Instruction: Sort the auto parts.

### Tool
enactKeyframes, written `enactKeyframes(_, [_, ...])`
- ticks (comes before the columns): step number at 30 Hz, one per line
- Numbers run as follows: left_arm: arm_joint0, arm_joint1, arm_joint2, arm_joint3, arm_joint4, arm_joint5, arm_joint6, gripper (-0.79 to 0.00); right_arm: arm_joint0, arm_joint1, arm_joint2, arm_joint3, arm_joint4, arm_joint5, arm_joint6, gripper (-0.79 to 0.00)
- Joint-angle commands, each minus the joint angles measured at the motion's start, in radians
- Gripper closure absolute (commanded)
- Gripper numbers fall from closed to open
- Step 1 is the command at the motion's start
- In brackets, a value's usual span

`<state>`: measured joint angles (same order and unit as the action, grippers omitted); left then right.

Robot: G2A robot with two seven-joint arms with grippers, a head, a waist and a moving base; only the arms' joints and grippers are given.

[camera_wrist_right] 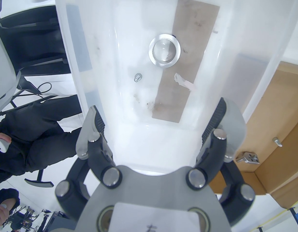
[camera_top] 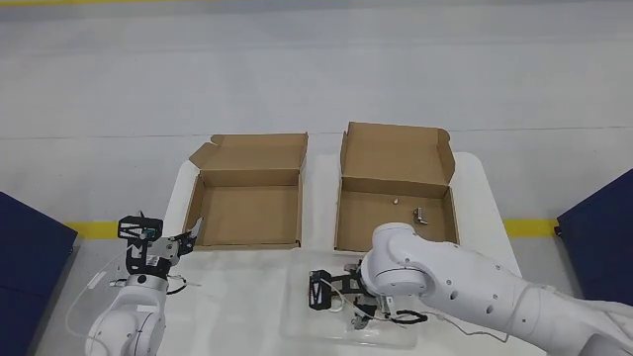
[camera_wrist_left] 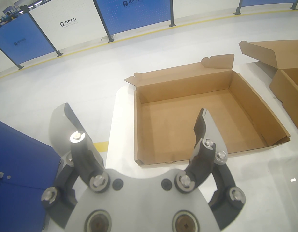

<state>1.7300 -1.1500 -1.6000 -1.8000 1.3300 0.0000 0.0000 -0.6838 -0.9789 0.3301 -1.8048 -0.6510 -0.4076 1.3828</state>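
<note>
Auto parts [camera_wrist_right: 137, 77], a ring [camera_wrist_right: 164, 50] and a tiny bolt, lie in the bin [camera_wrist_right: 74, 56] under our right end effector [camera_wrist_right: 158, 108], spread wide, left end effector [camera_wrist_left: 134, 111] likewise apart beside the left box [camera_wrist_left: 187, 85], and that bolt may roll away if we close off-centre.

Left end effector [camera_wrist_left: 134, 111], fingers spread apart, just before a shallow open brown cardboard box [camera_wrist_left: 173, 119] on the white tabletop [camera_wrist_left: 255, 170].

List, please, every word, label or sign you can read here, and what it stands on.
Partition panels: a brand logo and name on each, left unquoted.
White label at the base of the right hand: cut off, unreadable.
Cardboard boxes: no print seen.
</note>
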Motion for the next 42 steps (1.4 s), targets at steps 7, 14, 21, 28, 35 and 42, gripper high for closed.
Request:
enactKeyframes(7, [0.0, 0.0, 0.0, 0.0, 0.0, 0.0, 0.0, -0.785, -0.003, -0.008, -0.012, 0.014, -0.015, 0.0, 0.015, -0.785])
enactKeyframes(14, [0.0, 0.0, 0.0, 0.0, 0.0, 0.0, 0.0, -0.785, -0.021, -0.014, -0.022, 0.038, -0.048, -0.008, -0.022, -0.785])
enactKeyframes(21, [0.0, 0.0, 0.0, 0.0, 0.0, 0.0, 0.0, -0.785, -0.027, -0.032, -0.03, 0.077, -0.046, -0.021, -0.031, -0.557])
enactKeyframes(28, [0.0, 0.0, 0.0, 0.0, 0.0, 0.0, 0.0, -0.785, -0.023, -0.065, -0.059, 0.13, -0.013, -0.045, -0.017, -0.357])
enactKeyframes(35, [0.0, 0.0, 0.0, 0.0, 0.0, 0.0, 0.0, -0.785, -0.006, -0.105, -0.106, 0.191, 0.02, -0.051, -0.022, -0.305])
enactKeyframes(42, [0.0, 0.0, 0.0, 0.0, 0.0, 0.0, 0.0, -0.785, 0.01, -0.131, -0.129, 0.236, 0.047, -0.038, -0.009, -0.308])
